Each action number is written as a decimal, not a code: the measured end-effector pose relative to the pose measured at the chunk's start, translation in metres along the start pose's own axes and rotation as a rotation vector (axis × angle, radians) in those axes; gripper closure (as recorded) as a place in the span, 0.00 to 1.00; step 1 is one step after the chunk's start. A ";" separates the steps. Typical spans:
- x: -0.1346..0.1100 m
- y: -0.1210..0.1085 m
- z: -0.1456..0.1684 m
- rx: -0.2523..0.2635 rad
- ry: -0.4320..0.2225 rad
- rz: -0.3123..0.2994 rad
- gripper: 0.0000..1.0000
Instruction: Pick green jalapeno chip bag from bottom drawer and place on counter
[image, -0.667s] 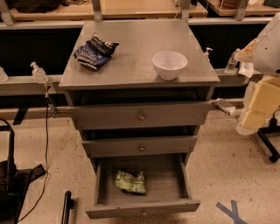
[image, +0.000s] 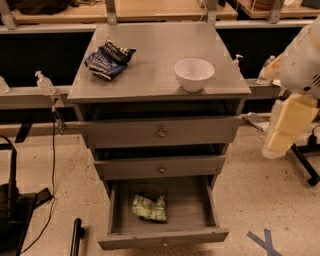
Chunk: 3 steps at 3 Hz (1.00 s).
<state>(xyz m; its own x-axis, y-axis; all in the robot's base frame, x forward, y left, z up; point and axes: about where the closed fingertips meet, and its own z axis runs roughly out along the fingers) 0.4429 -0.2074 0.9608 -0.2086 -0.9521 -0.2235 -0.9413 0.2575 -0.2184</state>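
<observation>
The green jalapeno chip bag lies crumpled on the grey floor of the open bottom drawer, a little left of its middle. The counter is the grey metal top of the cabinet above. Only a white and cream part of my arm shows at the right edge, beside the cabinet at the height of the upper drawers. My gripper is in view there. Nothing touches the bag.
A dark blue chip bag lies on the counter's left and a white bowl on its right. The two upper drawers stand slightly pulled out. Small bottles sit on side rails. A black stand is at lower left.
</observation>
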 end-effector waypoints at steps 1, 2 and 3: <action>-0.042 0.025 0.096 -0.142 -0.068 -0.093 0.00; -0.081 0.052 0.152 -0.202 -0.113 -0.219 0.00; -0.081 0.052 0.152 -0.202 -0.113 -0.218 0.00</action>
<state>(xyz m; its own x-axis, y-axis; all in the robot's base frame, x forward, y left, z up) 0.4514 -0.0920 0.8228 0.0242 -0.9540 -0.2988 -0.9966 0.0006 -0.0826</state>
